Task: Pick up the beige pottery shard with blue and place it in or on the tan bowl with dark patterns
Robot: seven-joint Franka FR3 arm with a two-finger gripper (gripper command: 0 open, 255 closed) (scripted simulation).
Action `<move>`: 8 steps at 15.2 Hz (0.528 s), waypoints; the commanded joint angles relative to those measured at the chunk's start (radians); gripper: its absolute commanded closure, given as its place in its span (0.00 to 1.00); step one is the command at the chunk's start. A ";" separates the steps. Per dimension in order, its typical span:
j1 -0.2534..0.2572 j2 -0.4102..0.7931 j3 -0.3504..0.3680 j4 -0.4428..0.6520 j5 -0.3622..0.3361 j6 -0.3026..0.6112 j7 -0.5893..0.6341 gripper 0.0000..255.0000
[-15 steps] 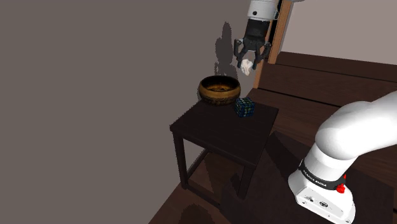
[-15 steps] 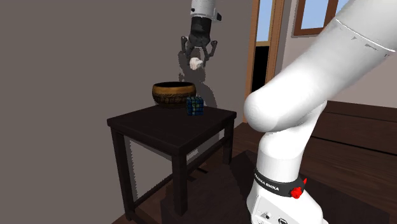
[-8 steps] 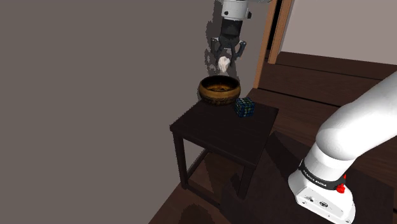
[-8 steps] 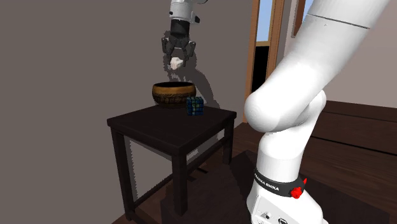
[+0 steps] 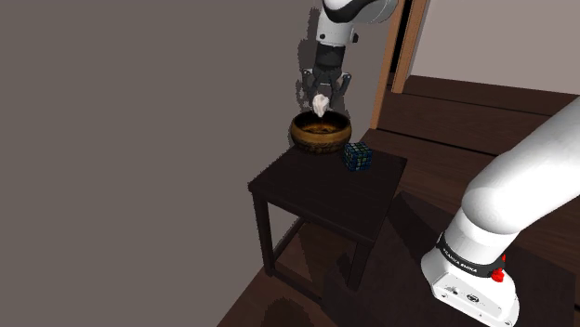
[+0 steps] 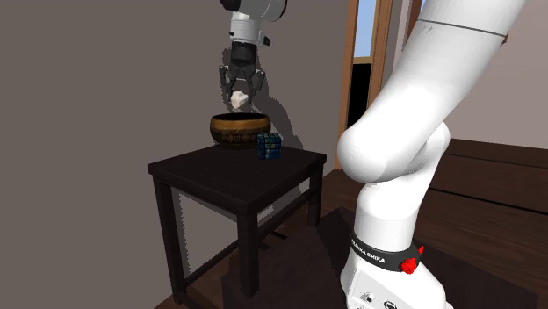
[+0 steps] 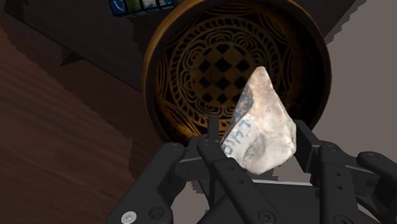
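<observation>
Gripper (image 7: 259, 145): black fingers closed on the pottery shard (image 7: 262, 122), one finger on each side of it, with the shard's pointed end sticking out past the fingertips. Shard: off-white to beige, rough broken faces, with faint blue-grey markings on the lower face near the fingers. Position: gripper points straight down, and the shard hangs just above the mouth of the bowl (image 5: 321, 139), apart from the rim. In the wrist view the shard lies over the patterned interior, off centre toward one side. Bowl: tan-brown with a dark band on the outer wall. Inside it has dark scrollwork rings around a chequered centre. It sits at the far corner of a small dark square table (image 5: 325, 193), close to the grey wall (image 5: 139, 139). A Rubik's cube (image 5: 358, 156) stands just beside the bowl, on the shoulder view's right and slightly nearer. I cannot tell whether the two touch. The white arm rises from the stand (image 5: 469, 286) at the near right over a dark plank floor (image 5: 465, 139). A wooden door frame (image 5: 388, 70) stands behind the table.
</observation>
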 commanded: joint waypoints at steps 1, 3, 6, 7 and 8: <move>0.001 0.002 0.002 -0.024 0.002 0.027 -0.001 1.00; 0.002 0.005 0.003 -0.049 0.003 0.054 -0.004 1.00; 0.002 0.009 0.004 -0.082 0.005 0.091 -0.008 1.00; 0.002 0.009 0.004 -0.082 0.005 0.091 -0.008 1.00; 0.002 0.009 0.004 -0.082 0.005 0.091 -0.008 1.00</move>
